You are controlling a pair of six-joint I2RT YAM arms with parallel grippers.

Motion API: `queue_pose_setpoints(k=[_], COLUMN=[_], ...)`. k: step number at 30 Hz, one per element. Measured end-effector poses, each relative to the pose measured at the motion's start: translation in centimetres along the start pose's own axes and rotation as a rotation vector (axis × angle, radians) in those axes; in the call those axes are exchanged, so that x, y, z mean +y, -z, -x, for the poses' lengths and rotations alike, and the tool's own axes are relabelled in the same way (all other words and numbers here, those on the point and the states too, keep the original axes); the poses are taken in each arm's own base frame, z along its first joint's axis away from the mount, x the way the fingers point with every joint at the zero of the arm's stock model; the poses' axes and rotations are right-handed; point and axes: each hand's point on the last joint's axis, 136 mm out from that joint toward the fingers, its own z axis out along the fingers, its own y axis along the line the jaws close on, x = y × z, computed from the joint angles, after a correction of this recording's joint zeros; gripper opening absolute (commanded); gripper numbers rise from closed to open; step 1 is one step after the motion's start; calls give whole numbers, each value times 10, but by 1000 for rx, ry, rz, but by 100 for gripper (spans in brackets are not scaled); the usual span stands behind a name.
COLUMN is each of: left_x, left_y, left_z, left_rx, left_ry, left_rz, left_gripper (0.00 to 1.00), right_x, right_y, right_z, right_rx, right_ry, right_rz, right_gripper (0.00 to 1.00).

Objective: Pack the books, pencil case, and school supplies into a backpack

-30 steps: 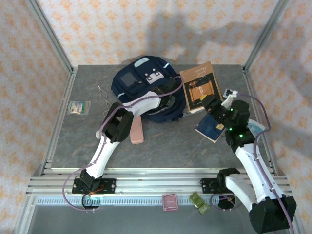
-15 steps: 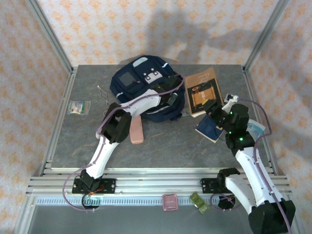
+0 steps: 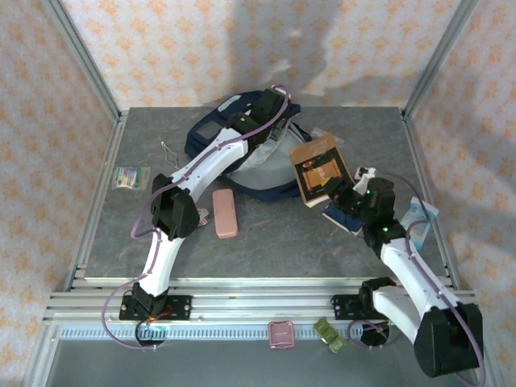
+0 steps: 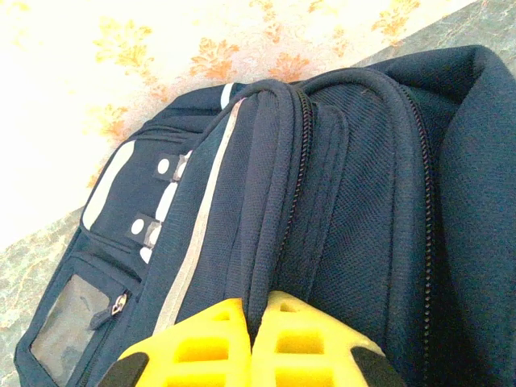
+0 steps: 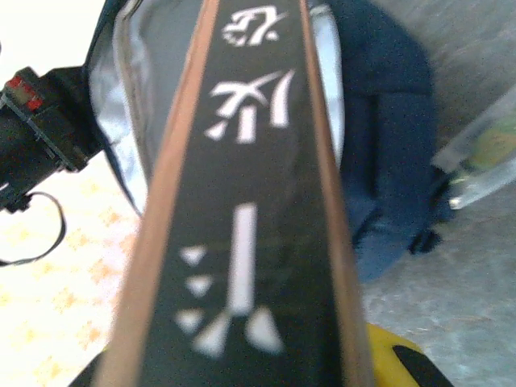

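The navy backpack (image 3: 211,133) lies at the back of the table, its mouth pulled open so the grey lining (image 3: 266,173) shows. My left gripper (image 3: 272,101) is shut on the upper rim of the backpack (image 4: 339,201), its yellow fingers (image 4: 306,339) pinching the fabric fold. My right gripper (image 3: 348,196) is shut on the brown book (image 3: 317,168) and holds it tilted beside the open mouth. The book's dark spine (image 5: 242,242) points at the lining (image 5: 141,89). The dark blue book (image 3: 342,218) lies under that gripper. The pink pencil case (image 3: 225,214) rests in front of the backpack.
A greenish-white packet (image 3: 129,177) lies at the far left, and a bent wire (image 3: 169,153) lies left of the backpack. A light blue packet (image 3: 421,214) sits near the right frame rail, and a small white packet (image 3: 365,173) lies behind the right gripper.
My left gripper shut on the backpack's rim and lifted it back, opening the mouth. My right gripper carried the brown book left toward the opening.
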Motion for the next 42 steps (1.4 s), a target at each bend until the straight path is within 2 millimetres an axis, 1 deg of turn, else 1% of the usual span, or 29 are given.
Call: queue_pose_setpoints(k=[2, 5, 6, 9, 13, 16, 18, 19, 21, 22, 23, 27, 29, 30, 32, 34, 35, 37, 39, 42], left_x=[0, 1, 2, 4, 13, 19, 23, 24, 26, 27, 27, 24, 21, 20, 18, 16, 15, 14, 12, 11], left_y=[0, 0, 1, 6, 17, 25, 31, 33, 37, 39, 40, 38, 34, 32, 28, 25, 23, 21, 19, 20], left_z=[-1, 0, 0, 4, 13, 19, 23, 24, 26, 27, 26, 20, 15, 11, 4, -2, -5, -7, -10, -12], left_rx=[3, 2, 1, -9, -32, -49, -59, -63, -69, -71, -72, -56, -45, -35, -17, -3, 2, 3, 2, -7], left_ry=[-9, -16, -15, -22, -20, -13, -7, -5, -2, -1, 0, -5, -7, -8, -13, -14, -14, -9, -10, -7], left_rz=[2, 5, 6, 10, 15, 23, 26, 27, 30, 30, 29, 19, 9, 8, 4, 3, 3, 3, 2, 7], left_gripper=[0, 0, 0, 0, 0, 0, 0, 0, 0, 0, 0, 0, 0, 0, 0, 0, 0, 0, 0, 0], right_x=[6, 13, 15, 22, 31, 36, 37, 38, 29, 25, 22, 10, 8, 8, 12, 13, 12, 13, 15, 9], right_y=[-14, -41, -54, -86, -131, -170, -204, -217, -246, -257, -272, -326, -346, -355, -373, -383, -385, -384, -375, -350], right_z=[-7, -16, -19, -23, -21, -18, -15, -14, -17, -18, -18, -19, -21, -23, -26, -30, -32, -33, -32, -34], right_rx=[46, 123, 151, 206, 261, 303, 328, 335, 359, 369, 377, 392, 401, 405, 411, 409, 409, 403, 391, 396], right_ry=[2, -6, -9, -17, -33, -43, -49, -51, -72, -82, -92, -127, -144, -149, -155, -165, -167, -152, -129, -117], right_rz=[25, 49, 58, 82, 125, 156, 174, 185, 183, 183, 185, 191, 197, 200, 203, 189, 176, 159, 126, 53], right_gripper=[0, 0, 0, 0, 0, 0, 0, 0, 0, 2, 3, 10, 13, 16, 29, 38, 45, 51, 54, 56])
